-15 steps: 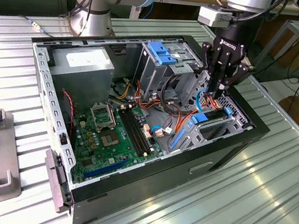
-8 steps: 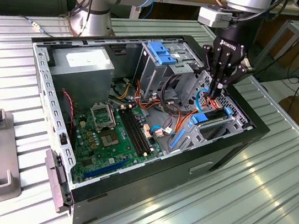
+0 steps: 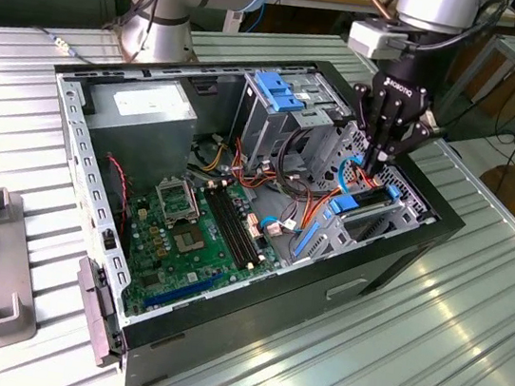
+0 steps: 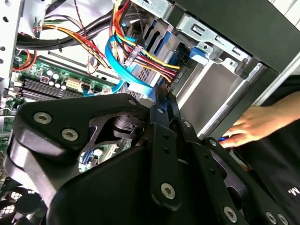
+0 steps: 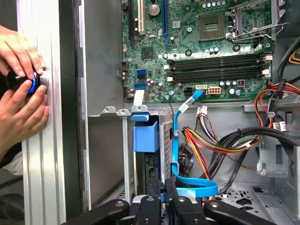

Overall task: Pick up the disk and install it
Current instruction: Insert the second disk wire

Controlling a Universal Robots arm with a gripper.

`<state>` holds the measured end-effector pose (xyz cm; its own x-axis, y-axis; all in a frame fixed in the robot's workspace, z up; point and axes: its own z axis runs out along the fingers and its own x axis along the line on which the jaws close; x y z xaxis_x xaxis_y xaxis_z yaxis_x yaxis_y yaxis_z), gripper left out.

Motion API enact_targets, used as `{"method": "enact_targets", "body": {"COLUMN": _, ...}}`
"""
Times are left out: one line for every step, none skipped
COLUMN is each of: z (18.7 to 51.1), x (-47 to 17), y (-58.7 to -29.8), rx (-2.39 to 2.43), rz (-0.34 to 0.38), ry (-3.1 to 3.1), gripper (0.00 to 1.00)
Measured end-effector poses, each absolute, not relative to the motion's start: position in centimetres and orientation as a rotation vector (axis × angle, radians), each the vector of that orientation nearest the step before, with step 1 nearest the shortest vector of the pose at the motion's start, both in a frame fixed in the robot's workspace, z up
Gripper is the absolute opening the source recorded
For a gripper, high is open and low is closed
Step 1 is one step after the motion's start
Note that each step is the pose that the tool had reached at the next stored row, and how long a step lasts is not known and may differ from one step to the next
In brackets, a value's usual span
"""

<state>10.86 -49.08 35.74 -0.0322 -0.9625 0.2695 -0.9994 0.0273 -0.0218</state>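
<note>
Jaws of the gripper [image 5: 165, 186] stand drawn together, tips near touching, low in the drive bay at the right of the open computer case [image 3: 95, 189]. They most likely nip something thin.

From the exterior view's left: the grey power-supply box [image 3: 144, 110] sits at the far left corner and the motherboard [image 3: 190, 227] lies on the case floor. The metal drive cage [image 3: 328, 237] stands at the right, under the gripper.

The disk [image 5: 146, 138] stands on edge in that cage, blue rail showing above its black body, just beside the fingertips and in front of the blue data cable [image 5: 176, 140].

By my judgement the pick-up is done and the install step is in hand, the disk already in its slot. Seating it calls for a straight push along the rails, clear of the cables.

A person's hands [image 5: 21, 93] rest on a blue button outside the case.
</note>
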Motion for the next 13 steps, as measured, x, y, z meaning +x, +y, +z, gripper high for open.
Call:
{"method": "enact_targets", "body": {"z": 35.7, "x": 10.8, "y": -49.2, "rx": 2.055, "rz": 0.300, "ry": -2.116, "gripper": 0.16}}
{"method": "enact_targets", "body": {"z": 35.7, "x": 10.7, "y": -49.5, "rx": 2.059, "rz": 0.300, "ry": -2.116, "gripper": 0.16}}
{"method": "enact_targets", "body": {"z": 35.7, "x": 10.7, "y": -49.6, "rx": 2.062, "rz": 0.301, "ry": -2.115, "gripper": 0.16}}
{"method": "enact_targets", "body": {"z": 35.6, "x": 10.6, "y": -49.8, "rx": 2.065, "rz": 0.303, "ry": -2.113, "gripper": 0.16}}
{"method": "enact_targets", "body": {"z": 35.6, "x": 10.5, "y": -50.0, "rx": 2.073, "rz": 0.307, "ry": -2.110, "gripper": 0.16}}
{"method": "enact_targets", "body": {"z": 35.5, "x": 10.4, "y": -50.2, "rx": 2.078, "rz": 0.308, "ry": -2.107, "gripper": 0.16}}
{"method": "enact_targets", "body": {"z": 35.5, "x": 10.4, "y": -50.3, "rx": 2.082, "rz": 0.308, "ry": -2.106, "gripper": 0.16}}
{"method": "enact_targets", "body": {"z": 35.4, "x": 10.3, "y": -50.5, "rx": 2.089, "rz": 0.308, "ry": -2.104, "gripper": 0.16}}
{"method": "enact_targets", "body": {"z": 35.4, "x": 10.2, "y": -50.6, "rx": 2.092, "rz": 0.307, "ry": -2.103, "gripper": 0.16}}
{"method": "enact_targets", "body": {"z": 35.3, "x": 10.2, "y": -50.7, "rx": 2.096, "rz": 0.304, "ry": -2.103, "gripper": 0.16}}
{"method": "enact_targets", "body": {"z": 35.2, "x": 10.1, "y": -50.9, "rx": 2.103, "rz": 0.299, "ry": -2.105, "gripper": 0.16}}
{"method": "enact_targets", "body": {"z": 35.2, "x": 10.1, "y": -51.1, "rx": 2.107, "rz": 0.295, "ry": -2.106, "gripper": 0.16}}
{"method": "enact_targets", "body": {"z": 35.2, "x": 10.1, "y": -51.3, "rx": 2.112, "rz": 0.289, "ry": -2.110, "gripper": 0.16}}
